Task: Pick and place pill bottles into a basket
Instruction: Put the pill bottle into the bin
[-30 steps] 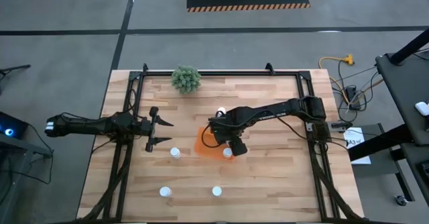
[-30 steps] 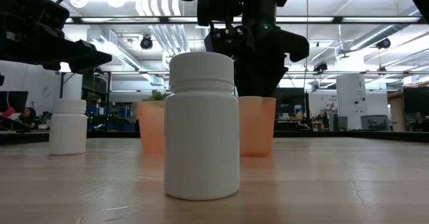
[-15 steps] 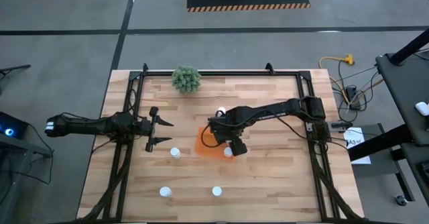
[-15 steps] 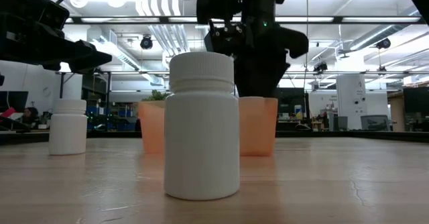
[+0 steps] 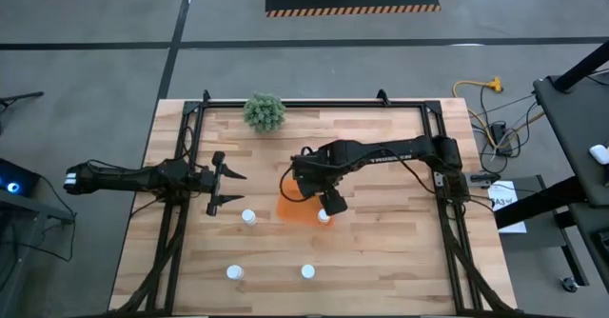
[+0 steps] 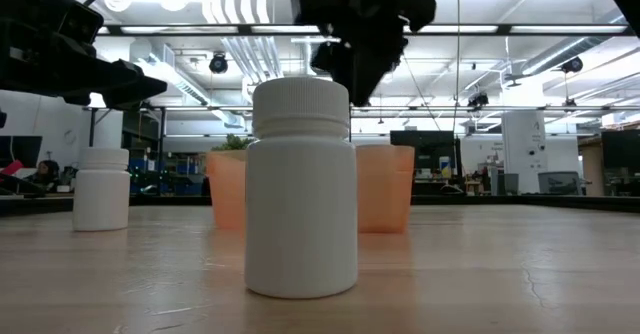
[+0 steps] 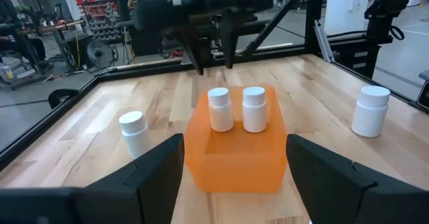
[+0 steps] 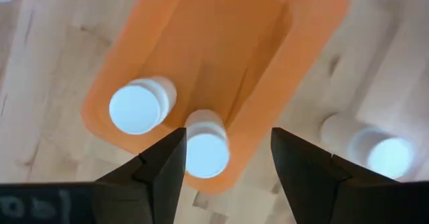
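Observation:
The orange basket (image 5: 290,208) stands mid-table. Two white-capped pill bottles (image 8: 137,108) (image 8: 206,150) stand upright in it, and they also show in the left wrist view (image 7: 220,108) (image 7: 253,108). My right gripper (image 8: 226,143) hangs open above the basket, pointing down, touching nothing; in the high view (image 5: 312,189) it hides part of the basket's inside. Loose bottles stand upright on the table (image 5: 248,217) (image 5: 324,216) (image 5: 234,272) (image 5: 307,271). My left gripper (image 5: 231,188) is open and empty, level, left of the basket.
A green bushy plant (image 5: 265,111) stands near the far edge. Dark frame rails (image 5: 181,166) (image 5: 442,166) run along the table's left and right sides. In the low view one bottle (image 6: 300,189) stands close in front of the basket (image 6: 385,186).
My right gripper has risen from the basket to well above its rim and has shifted a little toward the table's far-left. The basket and the bottles have stayed where they were.

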